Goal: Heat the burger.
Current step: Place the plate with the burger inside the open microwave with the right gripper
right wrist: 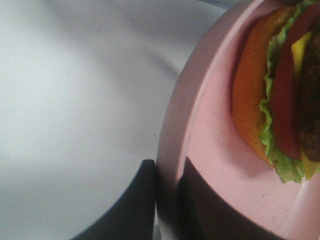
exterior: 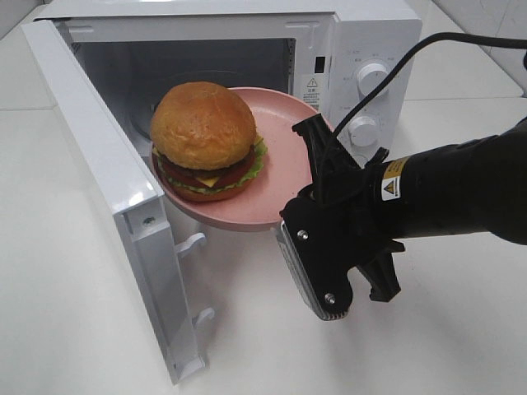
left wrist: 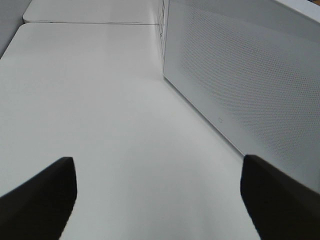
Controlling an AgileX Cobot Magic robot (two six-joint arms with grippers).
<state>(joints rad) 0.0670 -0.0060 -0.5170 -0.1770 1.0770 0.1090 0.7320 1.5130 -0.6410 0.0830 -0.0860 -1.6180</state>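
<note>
The left gripper [left wrist: 157,165] shows only in its own wrist view. Its two dark fingers are spread wide with nothing between them, above the bare white table [exterior: 66,329]. Beside it stands a white panel of the microwave [exterior: 370,33] with a fine dotted pattern.

In the high view the microwave door [exterior: 90,140] stands swung fully open to the left, and its latch hooks point toward the near right.

Just right of the door, at the mouth of the oven, is the burger [exterior: 206,140]. It stands upright on the left part of a round pink plate [exterior: 280,164]. Its glossy bun is on top, with tomato, cheese, a dark patty and lettuce showing beneath. The far side of the plate reaches into the cavity, and the near edge juts out past the front. Whether the plate touches the oven floor cannot be told.

The right gripper [exterior: 306,132] pinches the plate's right rim, one finger on the upper face and the other against the outside of the rim. It does not touch the burger.

Behind the gripper, two white knobs [exterior: 372,80] sit on the microwave's control panel. The black arm [exterior: 461,189] comes in from the right, and a black cable [exterior: 395,66] arches above it.
</note>
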